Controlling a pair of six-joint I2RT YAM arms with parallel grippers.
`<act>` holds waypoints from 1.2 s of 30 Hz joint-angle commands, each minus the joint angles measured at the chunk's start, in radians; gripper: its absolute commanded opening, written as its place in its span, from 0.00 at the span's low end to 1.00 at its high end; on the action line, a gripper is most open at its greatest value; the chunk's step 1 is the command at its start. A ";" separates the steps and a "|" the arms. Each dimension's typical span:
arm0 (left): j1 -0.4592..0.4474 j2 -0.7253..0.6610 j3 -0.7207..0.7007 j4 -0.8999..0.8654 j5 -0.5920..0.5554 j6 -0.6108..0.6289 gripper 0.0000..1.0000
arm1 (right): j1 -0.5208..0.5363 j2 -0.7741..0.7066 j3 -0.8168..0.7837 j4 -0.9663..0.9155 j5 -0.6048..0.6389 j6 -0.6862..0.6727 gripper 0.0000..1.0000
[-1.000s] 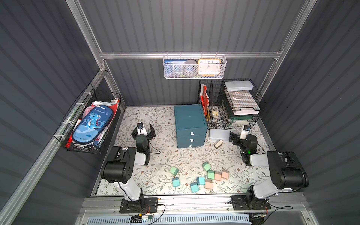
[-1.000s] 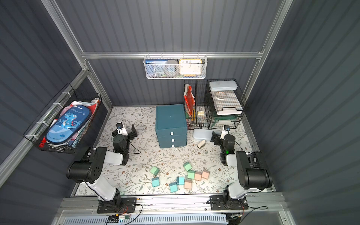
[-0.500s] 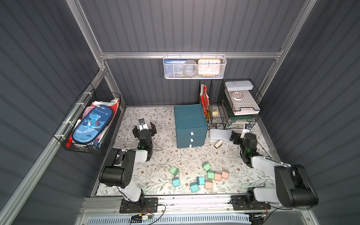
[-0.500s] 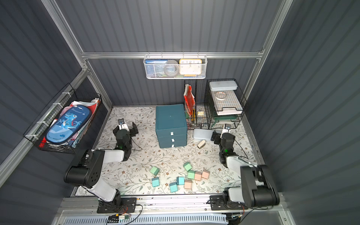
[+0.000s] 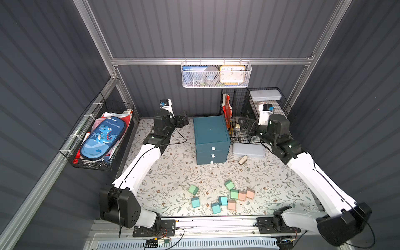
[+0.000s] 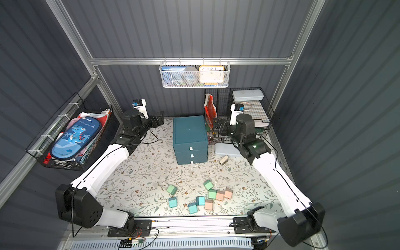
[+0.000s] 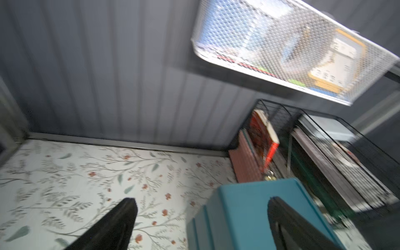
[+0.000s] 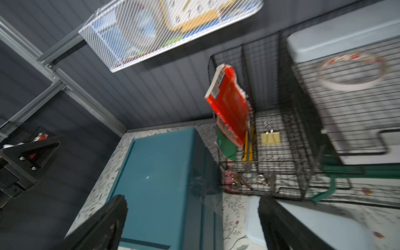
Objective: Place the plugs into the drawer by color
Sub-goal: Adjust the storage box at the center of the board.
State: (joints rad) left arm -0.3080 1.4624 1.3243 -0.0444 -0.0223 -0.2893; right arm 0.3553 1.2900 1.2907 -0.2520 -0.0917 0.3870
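Observation:
The dark teal drawer [image 5: 211,138] [image 6: 190,138] stands at the back middle of the floral mat, its three white-tabbed drawers all closed. Several plugs lie loose near the front edge: mint green [image 5: 193,189], light blue [image 5: 195,202] and peach pink [image 5: 231,204] ones. My left gripper [image 5: 181,121] [image 7: 201,200] hangs open and empty, raised just left of the drawer. On the drawer's right, by the wire rack, my right gripper [image 5: 245,126] [image 8: 192,198] is raised too, open and holding nothing. Both wrist views are blurred and show the drawer's top.
A flat pale grey-blue case [image 5: 248,150] and a small tan cylinder [image 5: 242,159] lie right of the drawer. A black wire rack [image 5: 255,116] fills the back right corner. A white mesh basket [image 5: 216,74] hangs on the back wall, a black basket [image 5: 101,136] on the left wall.
Both arms have unfolded from their low rest and reached up and back, bringing the grippers beside the drawer. The plugs have not moved.

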 commanded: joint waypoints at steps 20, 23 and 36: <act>-0.002 0.001 0.043 -0.410 0.216 -0.097 0.83 | 0.045 0.430 0.268 -0.197 -0.321 0.014 0.85; -0.002 -0.010 0.035 -0.407 0.276 -0.075 0.83 | 0.059 0.477 0.320 -0.232 -0.319 0.005 0.82; 0.000 -0.084 -0.006 -0.476 0.252 -0.040 0.82 | 0.160 0.806 0.756 -0.301 -0.336 -0.007 0.57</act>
State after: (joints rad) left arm -0.3080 1.4387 1.3193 -0.4736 0.2604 -0.3500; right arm 0.4732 2.0277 1.9388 -0.5430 -0.3897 0.3855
